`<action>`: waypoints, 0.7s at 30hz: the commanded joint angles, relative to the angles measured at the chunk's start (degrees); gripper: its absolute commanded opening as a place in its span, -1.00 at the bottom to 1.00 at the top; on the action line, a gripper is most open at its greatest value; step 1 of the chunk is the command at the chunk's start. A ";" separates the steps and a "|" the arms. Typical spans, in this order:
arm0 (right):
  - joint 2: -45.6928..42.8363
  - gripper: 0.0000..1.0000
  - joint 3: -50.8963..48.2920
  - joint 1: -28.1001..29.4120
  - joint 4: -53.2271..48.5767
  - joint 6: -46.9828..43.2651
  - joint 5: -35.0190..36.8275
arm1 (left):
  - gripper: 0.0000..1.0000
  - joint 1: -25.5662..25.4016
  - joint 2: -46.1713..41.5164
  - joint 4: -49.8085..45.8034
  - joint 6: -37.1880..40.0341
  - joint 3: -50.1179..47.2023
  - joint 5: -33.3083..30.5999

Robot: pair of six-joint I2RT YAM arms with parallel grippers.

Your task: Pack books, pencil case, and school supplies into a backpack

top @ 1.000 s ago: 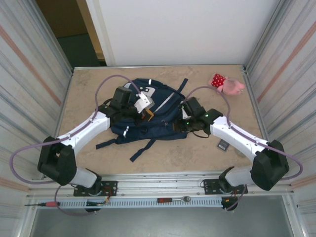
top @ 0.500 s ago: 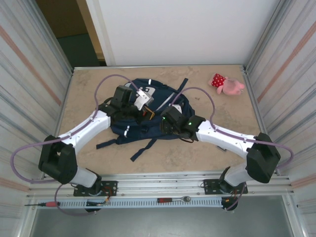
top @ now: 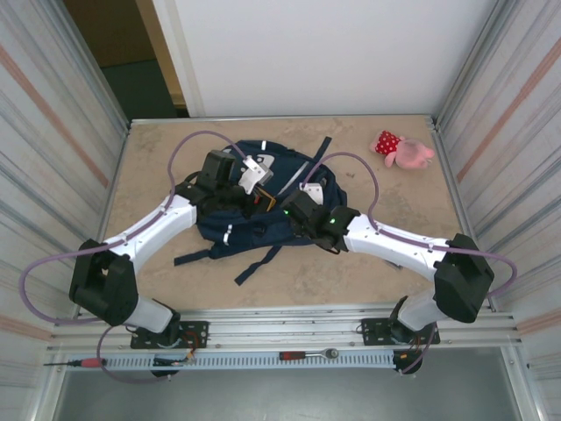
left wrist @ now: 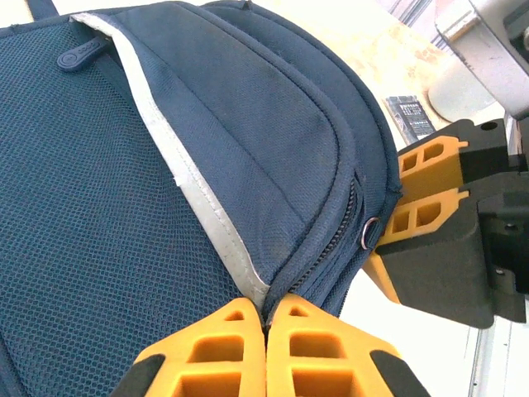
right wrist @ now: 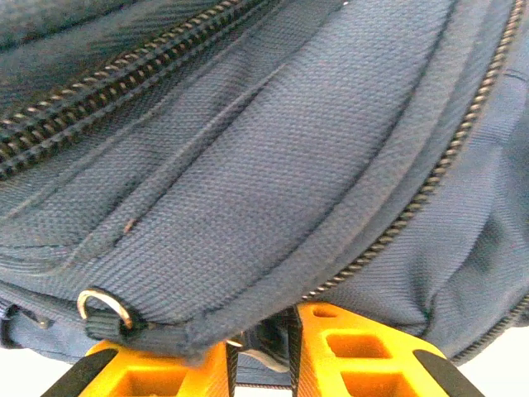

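Note:
The navy backpack [top: 263,224] lies flat in the middle of the table, its zipper [right wrist: 413,211] open near my right gripper. My left gripper [top: 261,198] [left wrist: 266,318] is shut on the fabric edge beside the pale reflective stripe [left wrist: 194,198]. At the bag's near seam, my right gripper [top: 294,210] [right wrist: 260,347] [left wrist: 395,194] has its fingers drawn close on a dark tab, beside a metal ring [right wrist: 103,304]. The small dark grey calculator [left wrist: 411,118] lies on the table beyond the bag. The book, the pencil case and the white pack are hidden.
A pink plush toy [top: 403,151] lies at the far right of the table. Dark straps [top: 254,263] trail from the backpack toward the near edge. Corrugated metal walls stand close on both sides.
My right arm swung left from the backpack's right side to its middle near seam and closed in beside the left gripper. The left gripper stayed clamped on the fabric.

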 commanded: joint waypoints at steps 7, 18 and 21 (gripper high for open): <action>-2.32 -1.00 0.57 -2.27 -2.88 -1.36 -0.06 | -1.00 0.32 0.03 -2.48 3.09 1.90 0.85; -5.83 -1.00 -4.99 -9.81 0.47 -14.51 -32.04 | -0.21 2.56 -0.40 -3.60 -0.76 -0.52 -1.66; -3.97 -1.00 -4.84 -11.32 0.53 -14.59 -34.30 | -0.08 2.54 -4.47 -2.98 -13.97 -3.68 -7.15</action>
